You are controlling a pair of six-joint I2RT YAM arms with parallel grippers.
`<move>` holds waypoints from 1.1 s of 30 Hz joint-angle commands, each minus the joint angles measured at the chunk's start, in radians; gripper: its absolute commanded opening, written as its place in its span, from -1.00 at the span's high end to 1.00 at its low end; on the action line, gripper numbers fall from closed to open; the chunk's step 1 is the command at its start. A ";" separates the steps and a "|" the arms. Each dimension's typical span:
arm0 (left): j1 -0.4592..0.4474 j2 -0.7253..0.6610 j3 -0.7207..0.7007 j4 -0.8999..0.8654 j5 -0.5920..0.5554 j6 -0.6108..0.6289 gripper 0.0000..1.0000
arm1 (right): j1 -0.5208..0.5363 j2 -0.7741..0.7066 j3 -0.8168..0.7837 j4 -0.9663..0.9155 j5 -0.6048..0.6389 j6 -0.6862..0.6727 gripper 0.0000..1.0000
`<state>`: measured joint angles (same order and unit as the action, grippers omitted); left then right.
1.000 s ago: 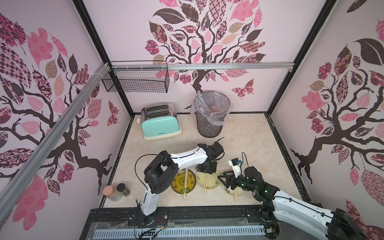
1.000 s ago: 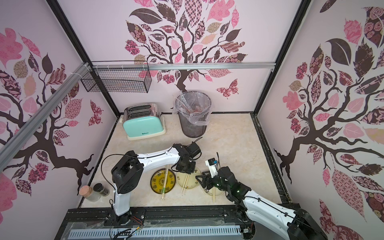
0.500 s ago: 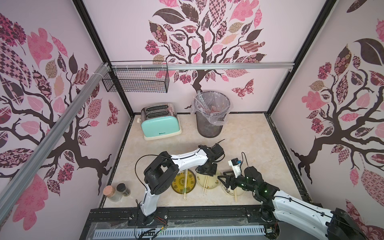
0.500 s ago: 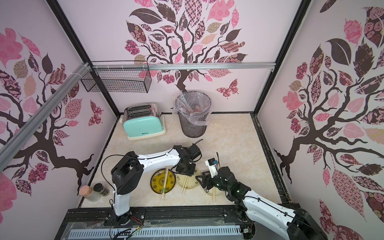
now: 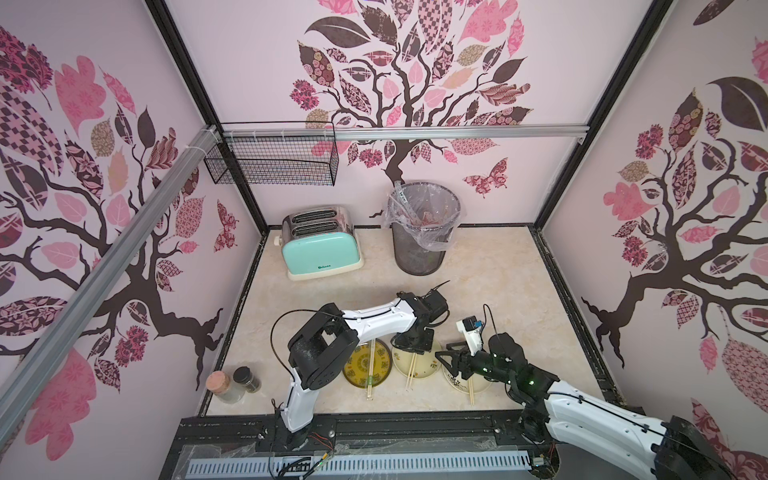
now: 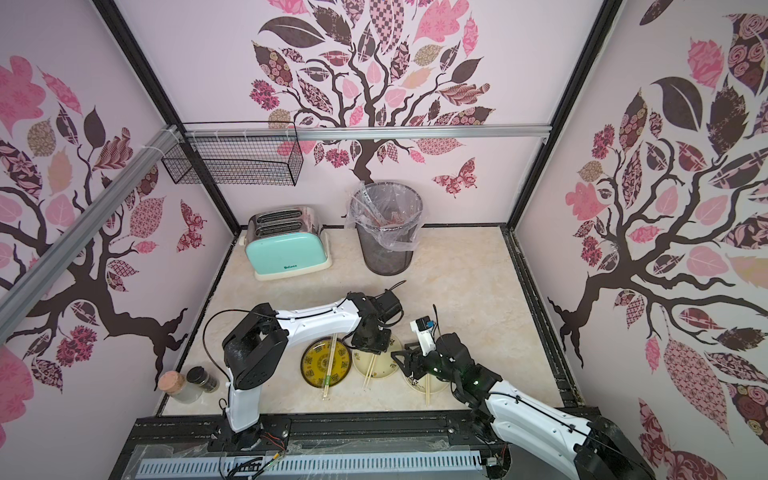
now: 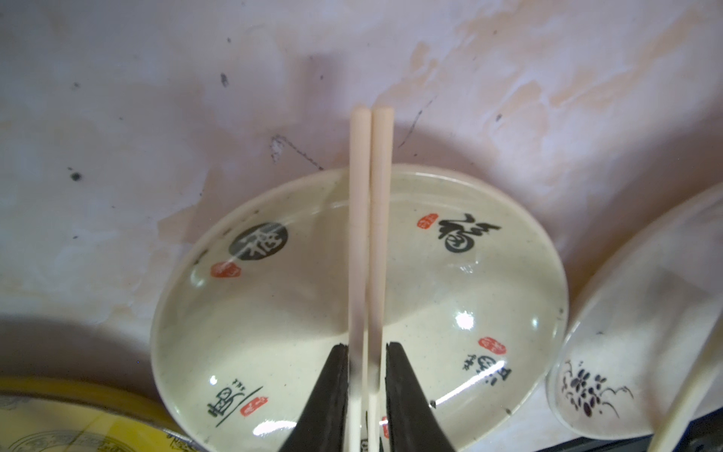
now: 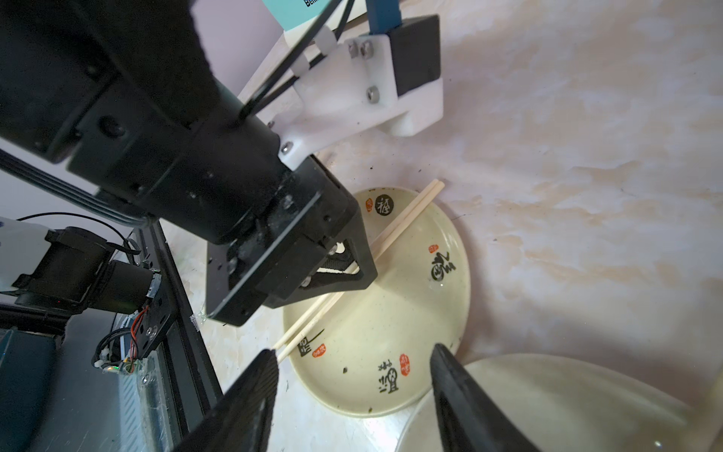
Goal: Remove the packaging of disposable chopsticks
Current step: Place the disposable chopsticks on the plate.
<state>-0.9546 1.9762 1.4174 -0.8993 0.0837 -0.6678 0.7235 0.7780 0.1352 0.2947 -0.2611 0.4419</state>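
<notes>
Left tool snug around wooden chopsticks

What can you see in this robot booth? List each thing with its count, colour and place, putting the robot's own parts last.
Metal toaster: one, mint green, back left of the tabletop.
Mesh waste bin: one, black with clear liner, back centre.
Wire wall basket: one, black, on the wall above the toaster.
Glass jars: two, cork-topped and dark-lidded, front left corner.
Round plates: three, front row; yellow patterned, cream with calligraphy, white with dark print.
Wooden chopstick pairs: three, pale tan; green-marked on yellow, bare on cream, one on white.
Left gripper: black, straddling the cream plate's pair; grip unclear.
Right gripper: black, open, by the white plate.
</notes>
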 commanded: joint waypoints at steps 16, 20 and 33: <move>-0.004 -0.013 0.021 -0.001 -0.012 -0.004 0.37 | 0.003 -0.008 -0.008 -0.011 0.005 -0.003 -0.29; -0.003 -0.031 0.029 -0.003 -0.022 -0.003 0.37 | 0.003 -0.004 -0.008 -0.010 0.004 -0.004 -0.29; 0.009 -0.137 -0.012 0.002 -0.066 0.007 0.31 | 0.003 0.026 -0.006 0.008 0.003 -0.002 -0.30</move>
<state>-0.9531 1.8797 1.4220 -0.9020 0.0437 -0.6735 0.7235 0.7979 0.1253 0.2962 -0.2615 0.4419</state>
